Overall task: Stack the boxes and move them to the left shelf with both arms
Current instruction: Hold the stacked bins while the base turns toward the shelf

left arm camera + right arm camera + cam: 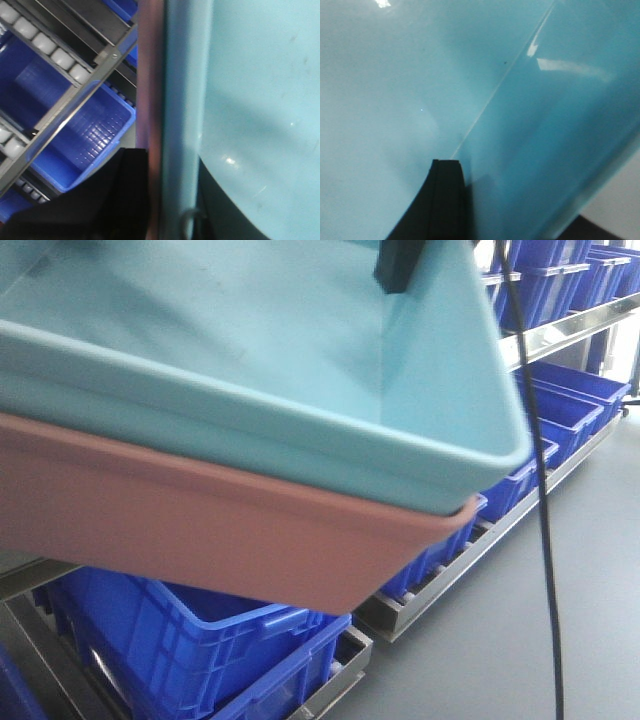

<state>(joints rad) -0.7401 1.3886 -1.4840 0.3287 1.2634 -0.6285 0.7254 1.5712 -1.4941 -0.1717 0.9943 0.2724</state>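
The light sky-blue box [250, 350] sits nested inside the salmon-pink box [200, 530]; both are held up, tilted, close to the front camera. My left gripper [167, 167] is shut on their stacked rims, with a black finger [125, 200] outside the pink wall [149, 100] and a dark finger inside the blue box [250, 100]. My right gripper [520, 200] is shut on the opposite wall, with one black finger [445, 200] inside the blue box [420, 75]; that finger [400, 265] also shows in the front view. Below the left gripper, the left shelf [75, 105] shows its steel rail and white rollers [45, 45].
Dark blue ribbed crates [200, 650] stand on low steel racks [450, 570] under and to the right of the held boxes, with more crates [560, 280] on an upper level. A black cable [548, 540] hangs down on the right. Grey floor [600, 590] lies at the right.
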